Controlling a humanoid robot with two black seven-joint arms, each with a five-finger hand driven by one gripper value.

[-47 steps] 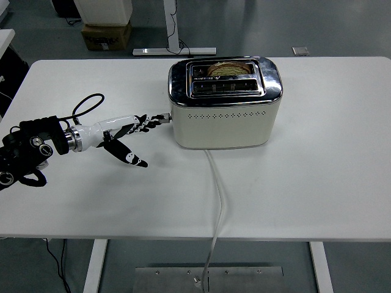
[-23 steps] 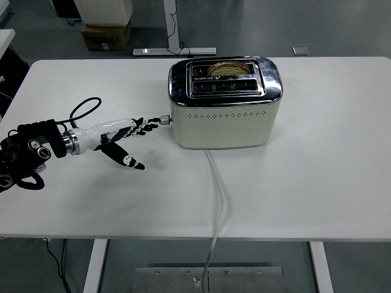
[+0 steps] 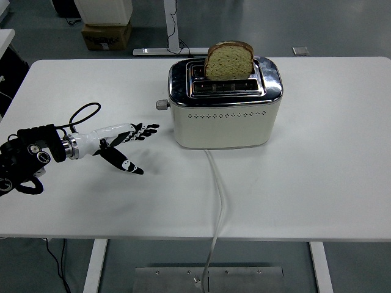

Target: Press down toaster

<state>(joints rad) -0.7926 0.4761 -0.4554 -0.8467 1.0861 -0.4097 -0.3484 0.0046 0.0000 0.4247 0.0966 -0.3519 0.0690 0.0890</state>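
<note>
My left arm enters from the left edge and lies low over the white surface (image 3: 317, 152), forearm pointing right toward the toaster (image 3: 225, 104). The left hand (image 3: 119, 141) is extended, its fingers (image 3: 142, 130) spread and relaxed, holding nothing; the thumb angles down and forward toward the surface, apart from the other four. The fingertips stop just short of the toaster's left end and touch nothing. One toaster is present: cream body, chrome top, two slots, standing at the rear centre of the surface. Its lever knob (image 3: 161, 104) projects from the left end, high up near the chrome rim, with the fingertips below it and to its left. One slice of bread (image 3: 228, 60) stands upright in the rear slot, most of it above the chrome top; the front slot shows no contents that I can make out. A small mark sits on the chrome between the slots, too small to read. A row of small perforations runs along the front face of the body. One white power cord (image 3: 217, 195) leaves the base of the toaster at the front, runs toward me across the surface and drops over the near edge. A black cable loops up from the wrist of my left arm. On the floor behind the surface I note one cardboard box (image 3: 106, 35) with print I cannot read. My right arm does not appear in the head view.
</note>
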